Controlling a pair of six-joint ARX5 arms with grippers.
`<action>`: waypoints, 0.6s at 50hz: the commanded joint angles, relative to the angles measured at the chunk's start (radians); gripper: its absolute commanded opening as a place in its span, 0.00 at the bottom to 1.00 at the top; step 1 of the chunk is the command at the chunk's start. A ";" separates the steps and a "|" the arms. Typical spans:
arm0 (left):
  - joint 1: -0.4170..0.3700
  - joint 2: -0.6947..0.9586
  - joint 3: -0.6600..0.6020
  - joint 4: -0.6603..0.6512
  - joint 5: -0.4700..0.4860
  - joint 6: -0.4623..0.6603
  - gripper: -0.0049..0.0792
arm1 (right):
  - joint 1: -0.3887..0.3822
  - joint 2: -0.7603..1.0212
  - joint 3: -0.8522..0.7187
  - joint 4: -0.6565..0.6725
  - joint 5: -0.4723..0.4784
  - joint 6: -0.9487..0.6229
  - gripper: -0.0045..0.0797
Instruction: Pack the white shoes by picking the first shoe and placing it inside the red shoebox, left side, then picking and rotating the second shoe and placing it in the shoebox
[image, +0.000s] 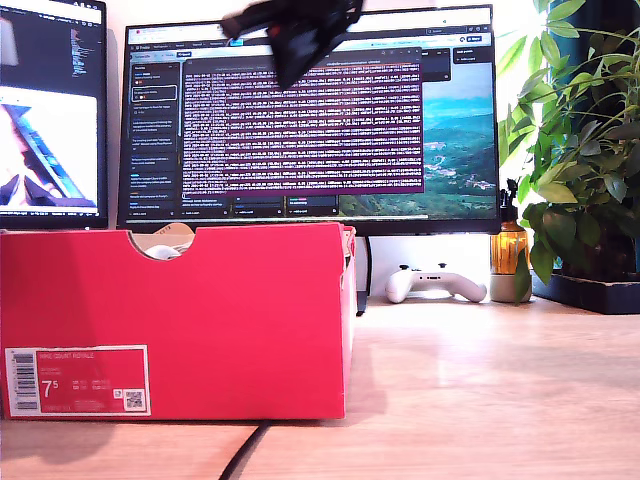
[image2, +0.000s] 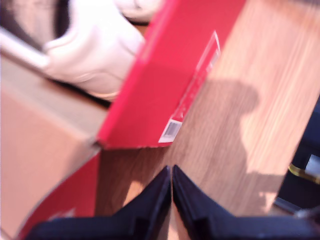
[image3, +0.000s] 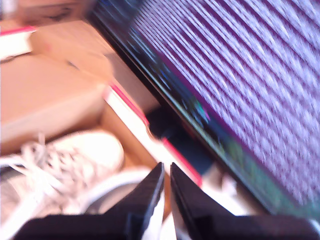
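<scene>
Cable: nearest the exterior camera, one dark cord lay on the wooden desk, running out from under the box's near right corner.
Red shoebox: one, open-topped, stood at the exterior view's left, near side, with its barcode label at the lower left and a half-round notch in the top edge.
White shoes: at least two showed. My first wrist view caught one shoe inside the box and the edge of another beyond it; my second wrist view caught a laced shoe lying in the box. Through the notch, a sliver of white showed in the exterior view. I judged both were already inside.
Monitors: two, a smaller one far left and a large one behind the box.
Arm: one blurred dark arm hung high before the large monitor; which arm it was, I could not tell.
My first gripper: jaws pressed together, empty, over the desk just outside the box's wall.
My second gripper: jaws nearly together, gripping nothing, above the box's far edge near the monitor.
Game controller: one, white, far right of the box.
Bottle: one, amber.
Plant: one, far right.
Risk: a fast swing could strike the large monitor or clip the box wall, since both wrist views were blurred with motion.
</scene>
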 joint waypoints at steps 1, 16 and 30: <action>-0.011 -0.058 0.007 -0.004 0.002 -0.027 0.04 | -0.024 -0.005 0.002 -0.033 0.002 0.067 0.04; -0.012 -0.254 0.007 0.054 0.092 -0.133 0.04 | -0.138 -0.005 0.000 -0.185 -0.042 0.177 0.04; 0.032 -0.186 0.007 0.327 0.101 -0.288 0.04 | -0.245 -0.024 -0.051 -0.212 -0.042 0.210 0.04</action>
